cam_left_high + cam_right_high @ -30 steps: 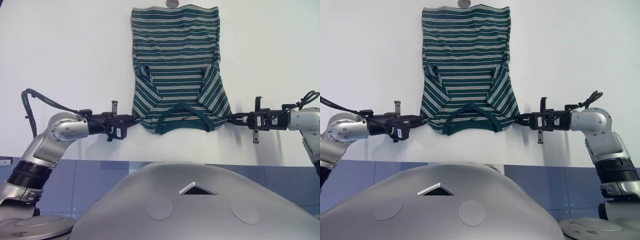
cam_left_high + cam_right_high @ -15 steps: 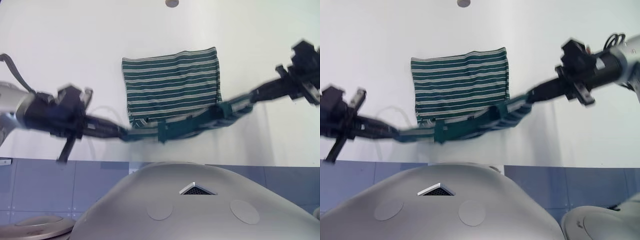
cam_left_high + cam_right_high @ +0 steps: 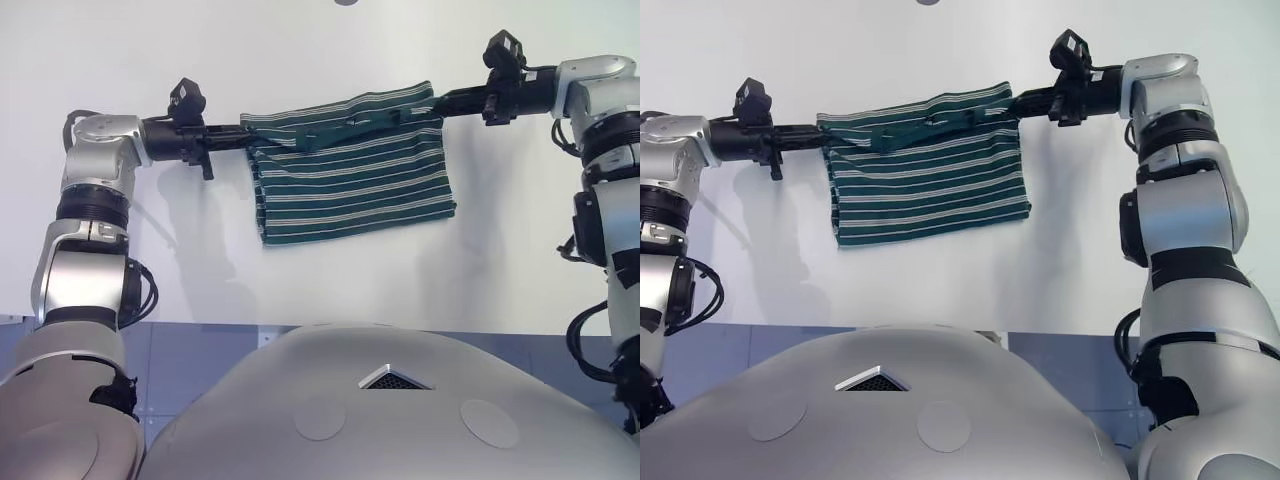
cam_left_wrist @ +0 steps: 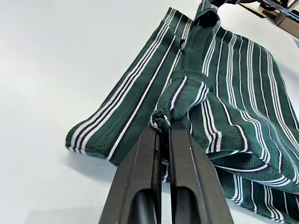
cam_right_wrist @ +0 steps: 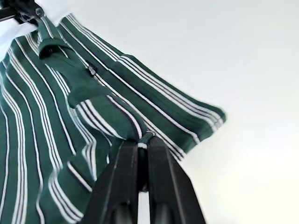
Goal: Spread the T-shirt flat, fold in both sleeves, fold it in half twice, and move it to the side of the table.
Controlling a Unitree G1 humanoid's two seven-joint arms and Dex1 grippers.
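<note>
The green T-shirt with white stripes lies folded in half on the white table, its collar end laid over at the far edge. My left gripper is shut on the shirt's far-left corner, and in the left wrist view its fingers pinch a bunch of fabric. My right gripper is shut on the far-right corner. The right wrist view has its fingers clamped on the striped cloth. Both arms stretch far out over the table, holding the folded edge taut between them.
The white tabletop spreads wide on both sides of the shirt. A small dark round mark sits at the far edge. The table's near edge runs just past the shirt.
Both grippers carried the collar end from the near side up and over to the far side, folding the shirt in half. It now covers about half its earlier length.
</note>
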